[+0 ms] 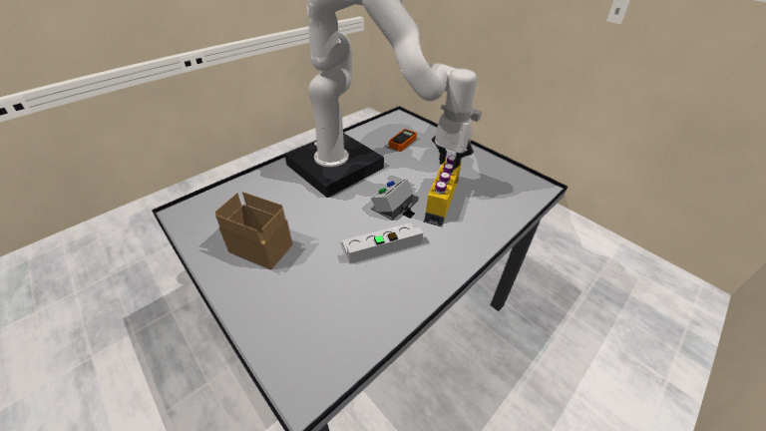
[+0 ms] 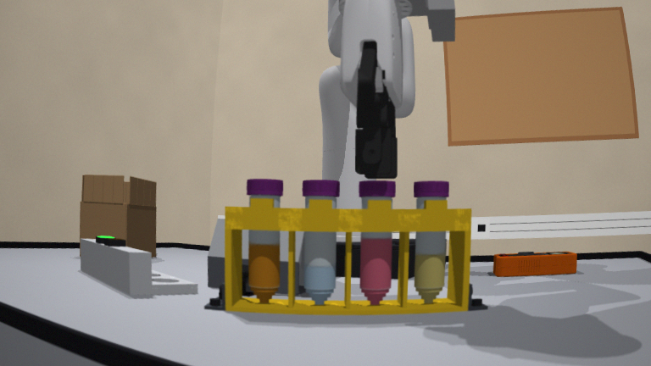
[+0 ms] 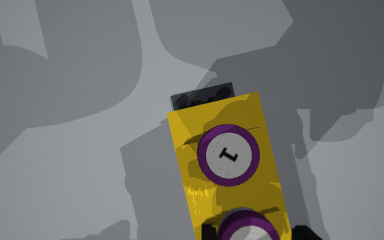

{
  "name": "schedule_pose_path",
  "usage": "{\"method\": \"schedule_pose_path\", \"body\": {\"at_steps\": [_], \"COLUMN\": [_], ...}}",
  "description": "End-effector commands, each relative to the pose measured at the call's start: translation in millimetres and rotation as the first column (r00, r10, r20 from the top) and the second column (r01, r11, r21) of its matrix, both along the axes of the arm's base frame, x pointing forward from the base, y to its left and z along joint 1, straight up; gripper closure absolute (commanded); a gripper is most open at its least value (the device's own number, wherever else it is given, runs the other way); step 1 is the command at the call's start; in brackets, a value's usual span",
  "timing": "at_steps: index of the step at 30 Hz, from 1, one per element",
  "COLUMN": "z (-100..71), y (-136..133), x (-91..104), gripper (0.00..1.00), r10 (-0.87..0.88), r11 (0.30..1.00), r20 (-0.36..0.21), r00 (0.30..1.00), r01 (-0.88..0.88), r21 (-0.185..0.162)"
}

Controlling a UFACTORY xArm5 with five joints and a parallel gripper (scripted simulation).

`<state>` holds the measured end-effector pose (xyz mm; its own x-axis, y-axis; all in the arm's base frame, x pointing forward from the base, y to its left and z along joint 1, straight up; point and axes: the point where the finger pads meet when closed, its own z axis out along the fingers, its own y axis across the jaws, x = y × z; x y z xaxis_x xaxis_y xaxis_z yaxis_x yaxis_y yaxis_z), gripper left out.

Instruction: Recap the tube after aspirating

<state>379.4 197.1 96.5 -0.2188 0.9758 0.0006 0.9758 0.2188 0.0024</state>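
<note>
Right now the gripper [image 2: 376, 170] points straight down over the yellow decapping station [image 2: 345, 218]. Its fingertips sit just above the purple cap of tube 2 [image 2: 376, 188]. The jaws stand partly open and have hold of nothing. From the side they look clear of the cap's top, though the gap is too slim to be sure.

In the wrist view the same cap [image 3: 247, 226] lies directly beneath the tool at the bottom edge, with the dark fingers flanking it on either side. The cap of tube 1 [image 3: 228, 155], marked with its number, sits one place ahead of the tool along the rack.

On the tool's other side come the cap of tube 3 [image 2: 320, 188] and then the cap of tube 4 [image 2: 264, 186], the farthest from the gripper. All four caps sit on their tubes.

Well away from the tool, past the tube 4 end of the rack, lies the white cap tray [image 2: 114, 261], with its green lamp [image 2: 105, 236] lit. The grey key housing [image 1: 392, 198] stands beside the rack, between the tool and the arm's base.
</note>
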Motion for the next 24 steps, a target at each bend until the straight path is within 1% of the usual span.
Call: {"method": "schedule_pose_path", "body": {"at_steps": [1, 6, 9, 11, 13, 15, 18, 19, 24], "z": [13.8, 28.8, 29.3, 29.3, 29.3, 29.2, 29.1, 29.1, 29.1], "y": [1, 0, 0, -14, -14, -29, -46, -46, -46], "x": [1.2, 1.1, 1.1, 8.6, 8.6, 16.1, 24.2, 24.5, 24.5], "gripper": [0.54, 0.54, 0.54, 0.54, 0.54, 0.54, 0.54, 0.54, 0.54], "r10": [0.000, 0.000, 0.000, 0.166, 0.166, 0.327, 0.447, 0.469, 0.469], "r11": [1.000, 1.000, 1.000, 0.986, 0.986, 0.945, 0.894, 0.883, 0.883], "r20": [0.002, 0.002, 0.002, 0.003, 0.003, 0.004, 0.004, 0.004, 0.004], "r00": [1.000, 1.000, 1.000, 0.986, 0.986, 0.945, 0.894, 0.883, 0.883], "r01": [0.000, 0.000, 0.000, -0.166, -0.166, -0.327, -0.447, -0.469, -0.469], "r21": [0.005, 0.005, 0.005, 0.004, 0.004, 0.003, 0.002, 0.002, 0.002]}}
